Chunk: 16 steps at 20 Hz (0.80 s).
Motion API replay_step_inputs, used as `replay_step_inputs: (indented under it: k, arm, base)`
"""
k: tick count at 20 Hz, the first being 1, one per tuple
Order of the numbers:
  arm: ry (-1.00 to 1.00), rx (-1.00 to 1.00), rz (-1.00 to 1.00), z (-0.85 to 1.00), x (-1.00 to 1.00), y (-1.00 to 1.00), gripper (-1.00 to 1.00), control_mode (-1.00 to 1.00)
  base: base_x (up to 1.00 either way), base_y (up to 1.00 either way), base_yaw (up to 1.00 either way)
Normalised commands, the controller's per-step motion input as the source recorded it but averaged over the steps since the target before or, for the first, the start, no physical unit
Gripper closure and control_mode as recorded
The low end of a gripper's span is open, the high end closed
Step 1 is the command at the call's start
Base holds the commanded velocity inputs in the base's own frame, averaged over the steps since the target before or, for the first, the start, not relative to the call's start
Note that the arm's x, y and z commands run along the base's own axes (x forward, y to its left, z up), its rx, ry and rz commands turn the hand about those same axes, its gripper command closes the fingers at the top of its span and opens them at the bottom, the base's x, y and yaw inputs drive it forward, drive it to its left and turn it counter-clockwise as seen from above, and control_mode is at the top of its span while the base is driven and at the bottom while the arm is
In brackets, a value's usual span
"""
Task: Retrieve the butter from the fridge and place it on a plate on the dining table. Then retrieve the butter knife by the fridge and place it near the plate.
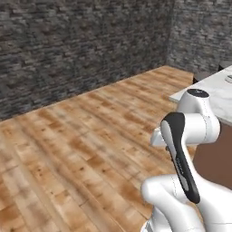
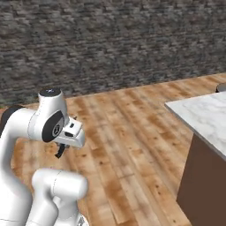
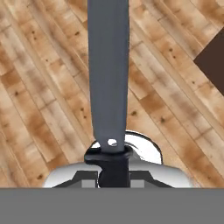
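Because the butter knife is already in the grip, you see it in the hand view as a long grey blade that runs from the bottom centre straight up to the top edge of the frame. Its black handle sits at the bottom centre, and the fingers are closed tight on it, almost fully together, so the knife points away from the hand like a continuation of it. I judge this hold is for carrying: with the handle clamped, the blade end stays free to be laid down flat later. The blade looks smooth, flat and matte, with a small pale rivet near the black collar where the handle begins.

In the right base view the gripper hangs under the white wrist at the left centre, and only a small dark curved piece shows below it.

Around it, the wooden floor has long brown planks with darker knots. The dining table stands at the right edge of the right base view, with a white grey-veined marble top and a brown base. Behind everything is a rough dark stone wall. You still need to come closer to the table, in my opinion.
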Motion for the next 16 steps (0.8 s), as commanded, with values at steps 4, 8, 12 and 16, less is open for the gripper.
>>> replay_step_inputs:
  k: [4,8,12,16]
  arm:
    - [0.00,0.00,0.00,0.00,0.00,0.00,1.00,1.00]
    - [0.00,0.00,0.00,0.00,0.00,0.00,1.00,1.00]
    - [0.00,0.00,0.00,0.00,0.00,0.00,1.00,1.00]
    - [0.00,0.00,0.00,0.00,0.00,0.00,1.00,1.00]
  base:
    - [1.00,0.90,-0.60]
    - [1.00,0.82,-0.67]
    - [0.85,0.82,-0.69]
    - [0.71,0.91,-0.67]
